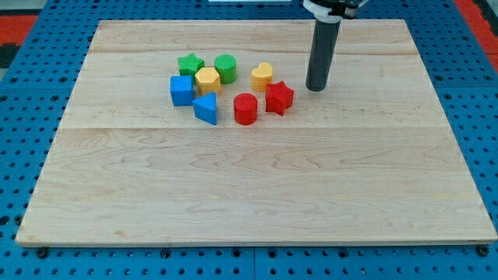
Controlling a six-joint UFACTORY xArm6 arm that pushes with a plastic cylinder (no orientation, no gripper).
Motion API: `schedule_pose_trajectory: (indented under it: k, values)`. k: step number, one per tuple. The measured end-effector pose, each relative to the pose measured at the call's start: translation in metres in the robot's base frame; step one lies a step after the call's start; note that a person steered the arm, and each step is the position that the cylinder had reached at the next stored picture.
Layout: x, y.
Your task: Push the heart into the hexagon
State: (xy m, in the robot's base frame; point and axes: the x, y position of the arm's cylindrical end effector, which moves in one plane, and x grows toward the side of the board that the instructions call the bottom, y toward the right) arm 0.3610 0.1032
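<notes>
8 blocks cluster on the far half of the wooden board (pixel 257 194), with my tip (pixel 315 89) just right of them.

In the camera view, the yellow heart (pixel 262 75) sits at the cluster's right side, left of my tip and apart from it. The yellow hexagon (pixel 208 79) lies further left, between the green star (pixel 190 64), green cylinder (pixel 226 68), blue cube (pixel 181 90) and blue triangle (pixel 206 107). The red cylinder (pixel 245 108) and red star (pixel 279 97) sit nearer. The rod carries no claw, so there is no opening or closing to tell.
</notes>
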Motion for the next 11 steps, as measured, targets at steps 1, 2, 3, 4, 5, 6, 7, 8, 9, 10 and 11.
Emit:
schedule_pose_trajectory:
  k: [1,2,3,4,5,6,7,8,9,10,11]
  values:
    - [0.000,0.000]
    - [-0.003,-0.007]
    - [-0.004,-0.011]
    - [-0.004,-0.014]
    - [-0.010,-0.032]
    - [-0.014,-0.053]
    - [-0.014,-0.077]
    - [-0.014,-0.092]
    - [0.001,-0.103]
    - [0.010,-0.132]
    - [0.021,-0.132]
